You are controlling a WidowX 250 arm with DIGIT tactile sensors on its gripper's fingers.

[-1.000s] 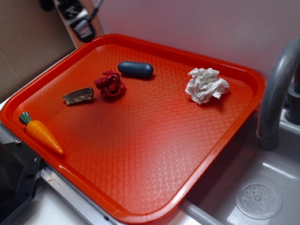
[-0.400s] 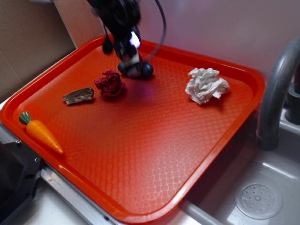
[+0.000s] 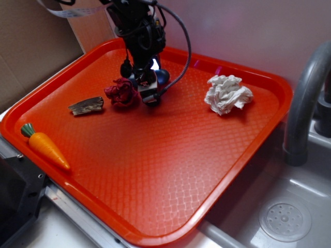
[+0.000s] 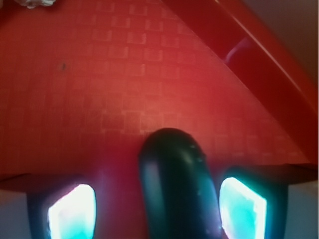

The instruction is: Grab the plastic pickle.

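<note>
Straddling the smooth dark blue-green capsule-shaped plastic pickle, the black tool stands spread, one glowing pad on each side; whether the pads touch it is hard to tell in the blurred wrist view. The pickle lies on the orange textured plastic tray near its far rim, just beside a crumpled dark red wad.

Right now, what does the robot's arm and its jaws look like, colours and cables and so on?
The arm is black, built of chunky blocky segments. A black cable loops off its right side down toward the wrist, and a flat pale ribbon cable trails off at the top left. The gripper has light-coloured parts near the tip. In the wrist view, the jaws' inner pads glow bright white-cyan against dark housings.
</note>
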